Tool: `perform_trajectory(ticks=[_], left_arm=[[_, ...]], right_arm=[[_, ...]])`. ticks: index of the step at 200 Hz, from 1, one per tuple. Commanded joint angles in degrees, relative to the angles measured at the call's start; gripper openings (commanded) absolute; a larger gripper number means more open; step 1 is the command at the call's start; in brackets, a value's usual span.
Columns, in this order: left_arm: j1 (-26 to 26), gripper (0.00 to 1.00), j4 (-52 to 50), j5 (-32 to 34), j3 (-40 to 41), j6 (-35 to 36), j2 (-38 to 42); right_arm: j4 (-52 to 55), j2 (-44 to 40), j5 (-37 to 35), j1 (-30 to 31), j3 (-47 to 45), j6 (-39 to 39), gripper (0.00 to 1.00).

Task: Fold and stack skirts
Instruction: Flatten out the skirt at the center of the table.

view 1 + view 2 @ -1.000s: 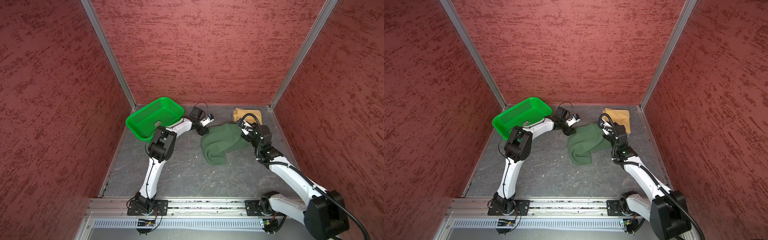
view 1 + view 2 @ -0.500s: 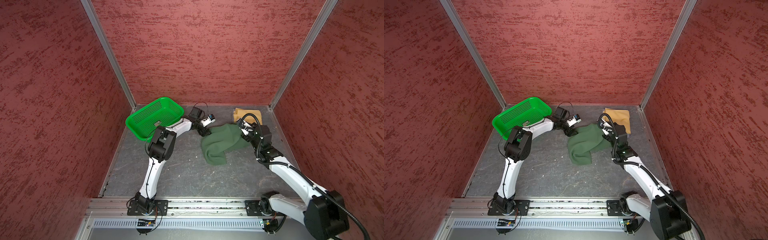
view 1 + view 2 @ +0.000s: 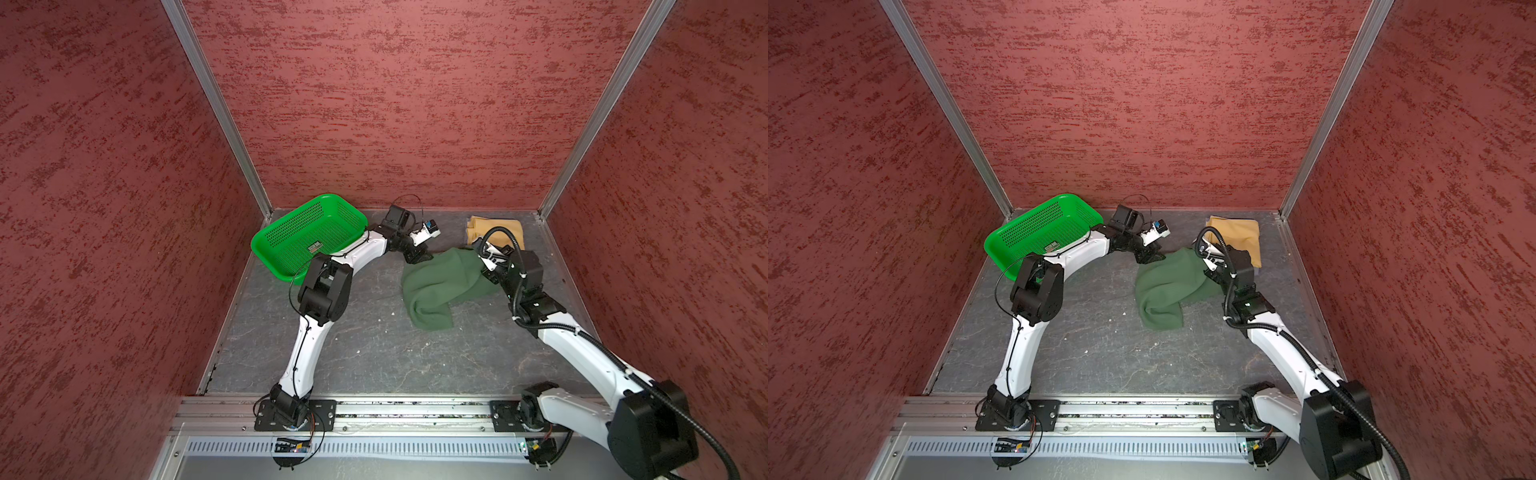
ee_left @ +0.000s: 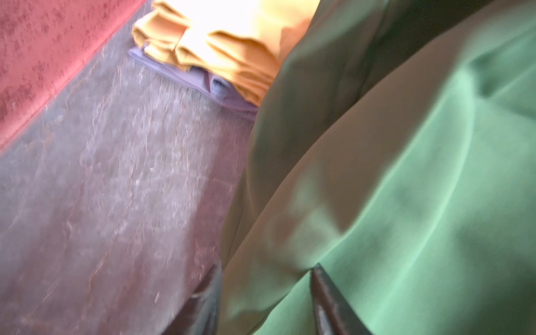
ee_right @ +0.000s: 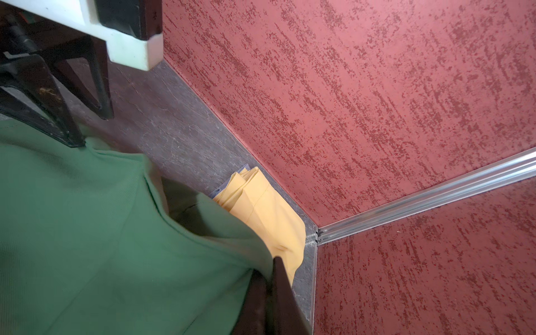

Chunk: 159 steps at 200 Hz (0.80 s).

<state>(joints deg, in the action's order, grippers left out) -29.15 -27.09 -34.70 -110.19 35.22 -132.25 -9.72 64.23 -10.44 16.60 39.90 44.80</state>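
Mustard-yellow skirt (image 3: 494,230) lying folded on lavender-grey skirt (image 4: 200,81). Stack sitting in far corner, right of centre in both top views: two apparently done. Dark green skirt (image 3: 440,286) lying rumpled mid-frame, reaching up to stack; folding unfinished, stacking remaining. Right gripper (image 5: 265,265) pinching its edge, jaws closed. Left gripper (image 4: 266,268) straddling opposite edge, jaws standing part open, not yet clamping. Green perforated basket (image 3: 299,237) sitting left of centre.

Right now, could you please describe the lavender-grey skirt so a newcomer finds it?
Look at the far right corner of the grey floor, where a folded pile lies. The lavender-grey skirt is its bottom layer: a thin pale edge peeking from under the mustard-yellow skirt.
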Motion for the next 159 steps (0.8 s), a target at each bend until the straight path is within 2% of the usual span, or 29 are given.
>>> perform_trajectory(ticks=[1, 20, 39, 83, 120, 159], left_arm=[[-0.5, 0.42, -2.5, -1.2, -1.4, 0.6, -2.9], [-0.5, 0.27, -2.6, -0.9, -1.4, 0.4, -3.1], [-0.6, 0.0, -2.9, 0.1, -1.3, -0.2, -2.8], [0.3, 0.0, -1.0, 4.9, 3.4, -3.1, 0.8], [2.1, 0.0, 2.5, 10.3, 9.7, -8.5, 9.0], [2.5, 0.0, 2.7, 18.4, 15.0, -10.9, 18.7]], right_arm=[[-1.3, 0.0, 2.1, -0.3, 1.0, -0.6, 0.0], [-1.6, -0.1, 2.6, -0.3, 1.1, -1.0, 0.0], [-1.9, 0.0, 3.1, -0.3, 1.1, -1.3, 0.0], [-2.0, 0.1, 2.4, -0.3, 1.4, -3.0, 0.0], [-1.7, 0.0, 3.1, -0.3, 2.3, -5.6, 0.0], [-1.0, -0.7, 6.5, -0.3, 4.7, -9.8, 0.0]])
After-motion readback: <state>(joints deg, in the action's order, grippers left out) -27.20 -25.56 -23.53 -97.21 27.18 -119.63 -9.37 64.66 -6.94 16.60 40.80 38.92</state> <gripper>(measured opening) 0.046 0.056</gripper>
